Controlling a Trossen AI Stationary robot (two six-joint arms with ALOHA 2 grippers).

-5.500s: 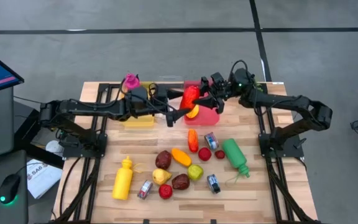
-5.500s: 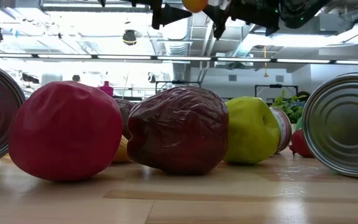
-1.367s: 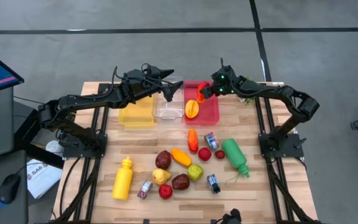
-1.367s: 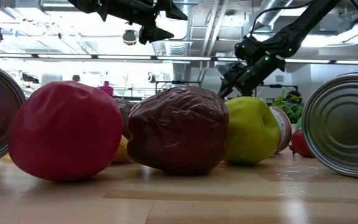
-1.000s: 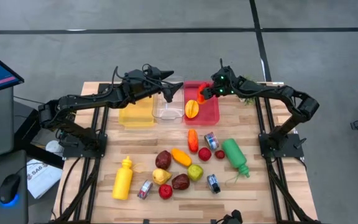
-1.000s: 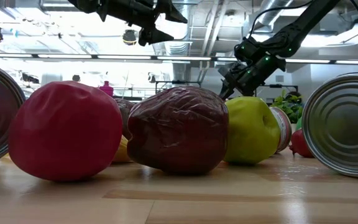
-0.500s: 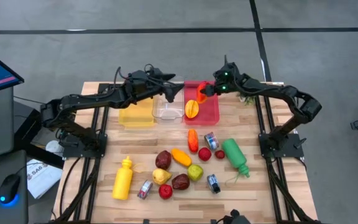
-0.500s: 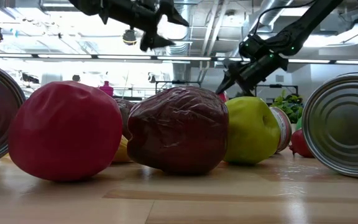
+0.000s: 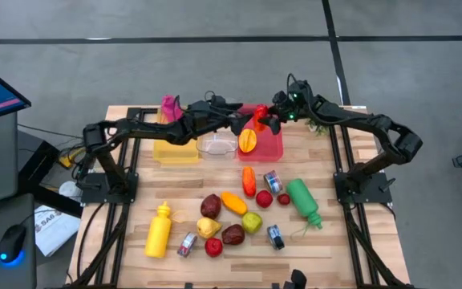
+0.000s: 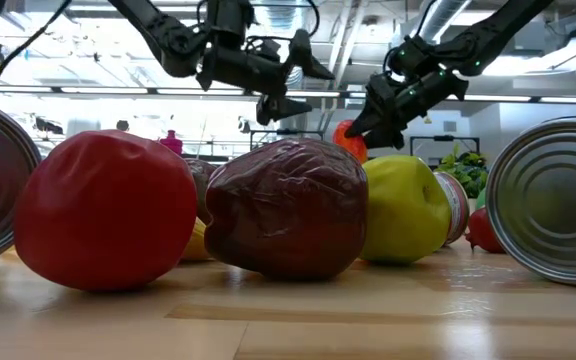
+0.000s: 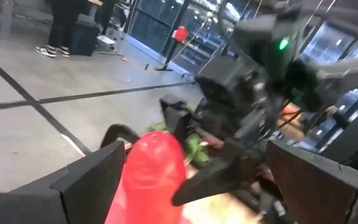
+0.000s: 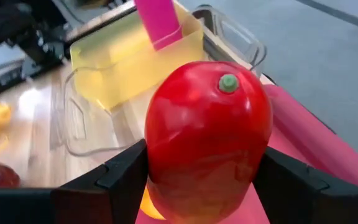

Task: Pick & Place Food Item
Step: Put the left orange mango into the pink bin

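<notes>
Gripping a red pepper (image 12: 209, 143) between its two fingers, my right gripper (image 9: 261, 122) hangs over the red bin (image 9: 272, 147) at the far side of the table (image 9: 335, 233). The pepper sits between the fingers, above an orange fruit (image 9: 247, 141) lying in that bin. My left gripper (image 9: 237, 120), fingers spread wide and empty, reaches just beside the pepper, near the clear bin (image 9: 217, 144).

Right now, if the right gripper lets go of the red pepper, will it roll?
Probably a little: the red pepper looks rounded and glossy, so it may slip or wobble. The red bin under it has walls that should likely contain it.
</notes>
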